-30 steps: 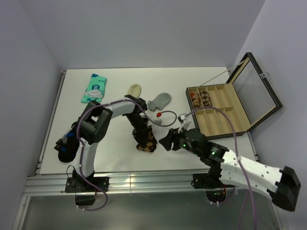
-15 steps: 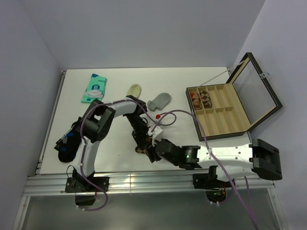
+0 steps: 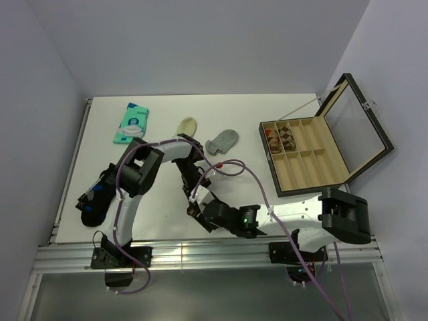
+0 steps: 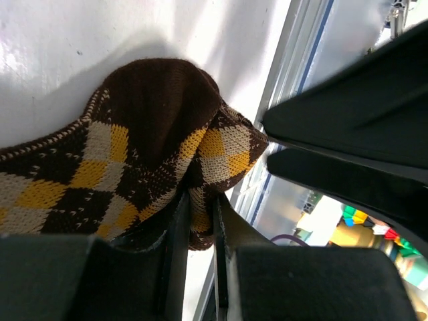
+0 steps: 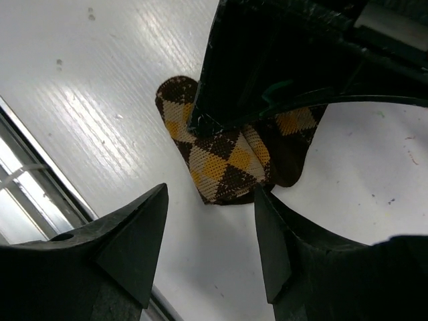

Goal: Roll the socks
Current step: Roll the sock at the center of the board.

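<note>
Socks: argyle sock [image 4: 120,147] at centre, pinched in your left gripper [image 4: 198,222]; grey sock [image 3: 223,141] and cream sock [image 3: 188,125] above it; two rolled in the box; right gripper [image 5: 208,200] spread wide, holding nothing.

Three argyle socks [image 5: 224,164], one cream sock [image 3: 188,125], one grey sock [image 3: 223,140], one packet [image 3: 131,123], one box [image 3: 309,188].

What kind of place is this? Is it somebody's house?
Probably a robot lab, not a house: the left arm and right arm are bolted to a metal rail beside a white table boxed in by plain walls, working on an argyle sock.
</note>
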Available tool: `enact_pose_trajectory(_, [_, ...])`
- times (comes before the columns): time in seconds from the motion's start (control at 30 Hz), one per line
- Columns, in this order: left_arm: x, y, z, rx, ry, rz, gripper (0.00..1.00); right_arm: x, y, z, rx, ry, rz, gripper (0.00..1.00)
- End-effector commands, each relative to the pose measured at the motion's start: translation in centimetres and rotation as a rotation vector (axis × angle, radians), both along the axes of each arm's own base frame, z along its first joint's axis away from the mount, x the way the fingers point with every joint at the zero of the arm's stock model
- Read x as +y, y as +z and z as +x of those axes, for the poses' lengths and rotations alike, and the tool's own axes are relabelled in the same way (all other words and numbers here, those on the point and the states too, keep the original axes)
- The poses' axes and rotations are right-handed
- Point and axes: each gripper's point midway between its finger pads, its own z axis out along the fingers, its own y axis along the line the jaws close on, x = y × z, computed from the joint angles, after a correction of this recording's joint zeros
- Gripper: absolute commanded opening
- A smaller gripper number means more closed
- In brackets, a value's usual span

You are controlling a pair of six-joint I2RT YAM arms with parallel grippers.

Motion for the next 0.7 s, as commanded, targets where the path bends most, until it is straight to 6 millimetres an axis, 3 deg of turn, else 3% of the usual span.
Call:
enact_pose_trajectory(0.0, [1.4,-3.5,1.2,-0.090,-0.086,0.038,0.13,2.4,1.4,0.4,-0.044,0.052,0.037,0.61])
enact_pose_trajectory(0.4, [1.6,-3.1,0.8,-0.051,-0.096,0.026,0.13,3.4,-0.9,1.2,-0.085,0.066,-0.081,0.58])
enact_pose_trajectory(0.67, [1.4,-2.7,0.8,-0.037,-0.102,0.010,0.13,3.7,-2.3,1.3,-0.100,0.053,-0.136,0.50])
